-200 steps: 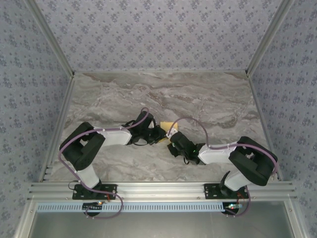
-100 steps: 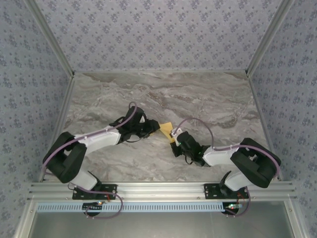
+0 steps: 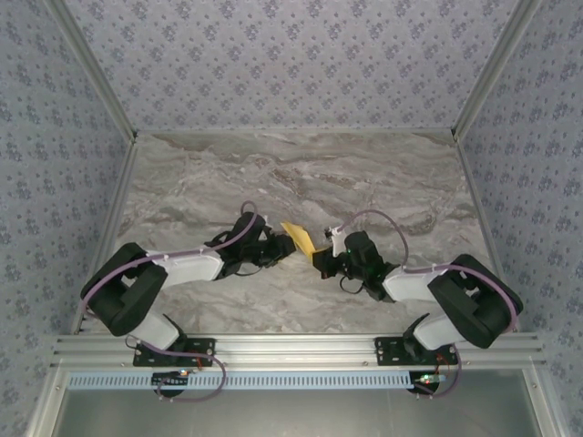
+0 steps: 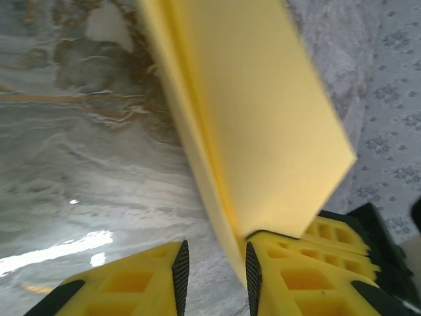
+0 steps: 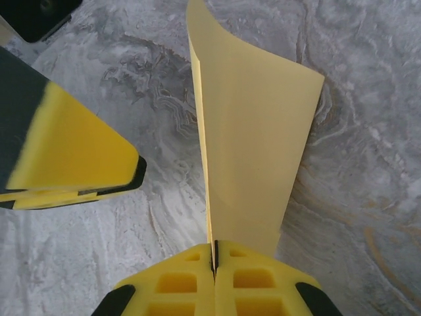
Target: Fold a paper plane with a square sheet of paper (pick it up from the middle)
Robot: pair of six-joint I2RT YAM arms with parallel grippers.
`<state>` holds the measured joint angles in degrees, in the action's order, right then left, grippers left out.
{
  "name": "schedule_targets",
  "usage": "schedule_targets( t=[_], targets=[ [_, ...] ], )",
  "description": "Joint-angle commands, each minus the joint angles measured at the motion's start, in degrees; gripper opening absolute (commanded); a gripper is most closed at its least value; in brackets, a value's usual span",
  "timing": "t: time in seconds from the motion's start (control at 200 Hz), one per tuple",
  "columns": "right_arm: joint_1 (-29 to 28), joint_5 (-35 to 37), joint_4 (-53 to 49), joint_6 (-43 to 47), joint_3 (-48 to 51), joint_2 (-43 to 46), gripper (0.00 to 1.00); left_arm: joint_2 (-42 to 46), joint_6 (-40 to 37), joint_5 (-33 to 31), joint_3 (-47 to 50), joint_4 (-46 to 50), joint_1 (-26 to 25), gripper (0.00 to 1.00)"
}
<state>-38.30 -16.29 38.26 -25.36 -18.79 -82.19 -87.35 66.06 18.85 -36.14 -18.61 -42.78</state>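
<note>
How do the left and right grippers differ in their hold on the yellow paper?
The right gripper is shut, pinching the paper by its edge; the left gripper is open, the paper beside one finger, unclamped. The right gripper reaches from the right, the left gripper from the left. Both meet at the paper, fingers yellow.

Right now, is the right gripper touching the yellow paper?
Touching. The right wrist view shows the right gripper shut on the yellow paper, pinching its near edge.
</note>
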Motion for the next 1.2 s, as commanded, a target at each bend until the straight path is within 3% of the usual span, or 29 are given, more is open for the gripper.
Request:
schedule_targets(
  t=[0.0, 0.625, 1.194],
  targets=[
    [1.5, -6.4, 2.5, -5.2, -0.5, -2.3, 0.03, -0.4, 0.3, 0.2, 0.8, -5.9, -0.3, 0.31],
    [4.1, -16.1, -0.1, -11.7, -4.8, -10.6, 0.03, -4.5, 0.5, 1.5, 2.4, -10.6, -0.7, 0.27],
    [4.6, -17.0, -3.0, -12.7, -6.4, -13.4, 0.03, -8.0, 0.1, 2.1, 2.1, -12.1, -0.8, 0.25]
  ],
)
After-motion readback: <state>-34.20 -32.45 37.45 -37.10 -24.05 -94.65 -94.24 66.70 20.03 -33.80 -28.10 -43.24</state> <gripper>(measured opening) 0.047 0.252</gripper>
